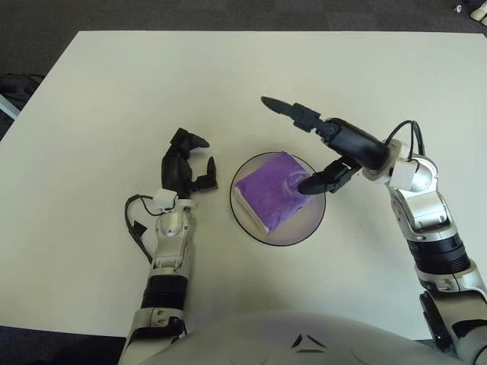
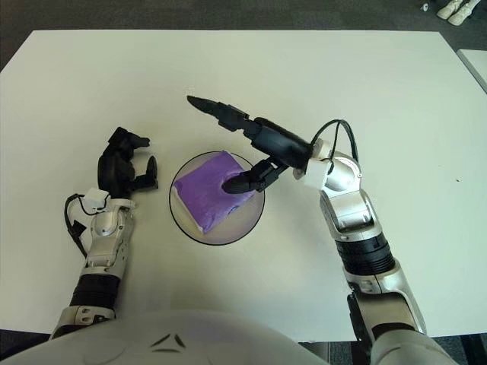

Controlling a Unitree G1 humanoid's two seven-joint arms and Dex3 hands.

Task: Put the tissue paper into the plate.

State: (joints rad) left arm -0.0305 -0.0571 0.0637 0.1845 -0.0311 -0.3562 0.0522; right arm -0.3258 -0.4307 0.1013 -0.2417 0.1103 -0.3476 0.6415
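The purple, soft-sided rectangular pack of tissue paper [image 1: 272,191] lay inside the round, shallow, clear-rimmed plate [image 1: 293,237], slanted across it so that its pale lower edge faced the plate's near-left rim and its far corner reached to the rim on the far side; it filled most of the dish and left only a crescent of bare plate on the near and right sides. Over its right end hung the right hand [image 1: 303,144], dark and three-fingered, spread wide: one long finger pointed away to the far left, well above and beyond the plate, while the lower finger [image 1: 318,181] dipped down with its tip at the pack's right upper face, though whether it actually touched could not be told. The hand gripped nothing. Its silver forearm ran off toward the near right, crossing the table beside the plate with a black cable looped at the wrist [image 1: 401,144]. Just to the left of the plate, apart from it, stood the left hand [image 1: 186,165], its fingers loosely curled and closed on nothing, with a white tag and a black cable at its wrist. All of this sat on the broad, cream-white rectangular table [image 1: 137,84], beyond whose edges dark floor showed
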